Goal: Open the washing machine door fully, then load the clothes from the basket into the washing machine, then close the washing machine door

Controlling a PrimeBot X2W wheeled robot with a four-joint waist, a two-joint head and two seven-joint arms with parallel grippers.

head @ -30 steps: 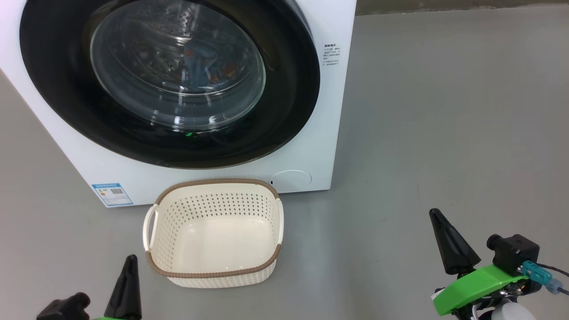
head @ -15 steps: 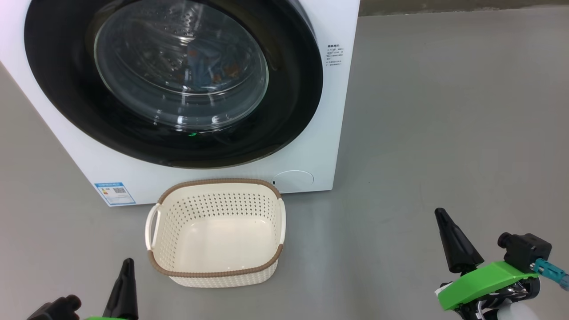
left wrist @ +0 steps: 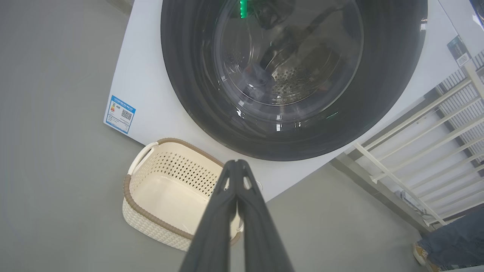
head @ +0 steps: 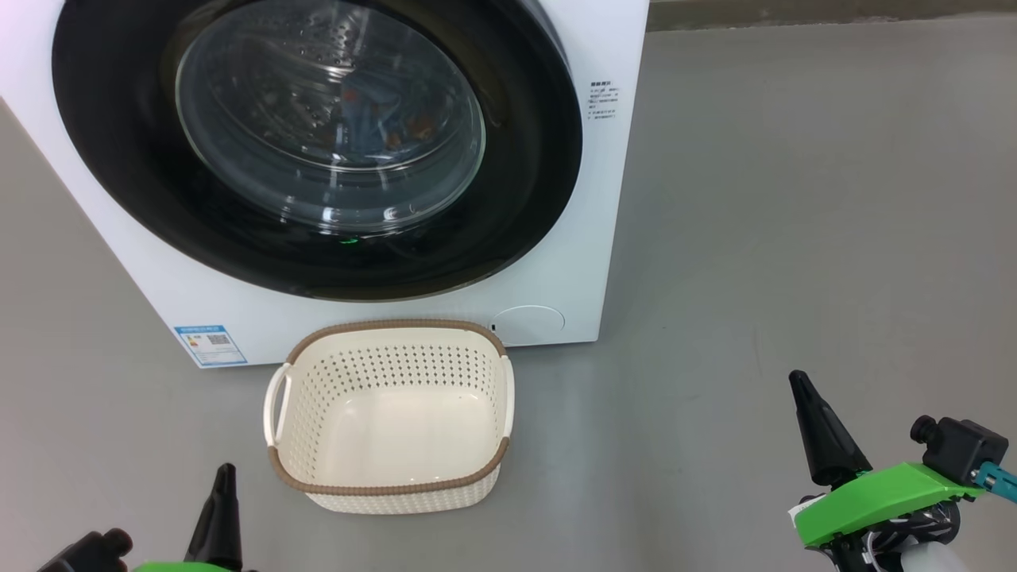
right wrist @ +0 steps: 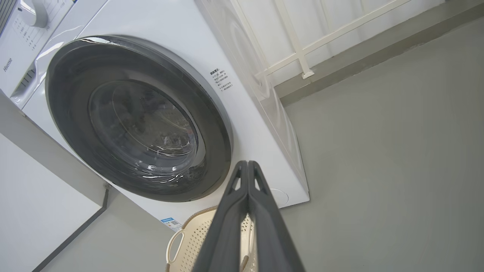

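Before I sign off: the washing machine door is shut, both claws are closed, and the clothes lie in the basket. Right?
The basket is empty; the head view shows the clothes behind the glass of the shut washing machine door. Left claw and right claw are closed.

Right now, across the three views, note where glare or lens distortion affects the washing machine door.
Head view: white glints on the washing machine door glass, the clothes dim behind it. Left wrist view: a green glint high on the glass. Right wrist view: wide lens makes the fingers loom large.
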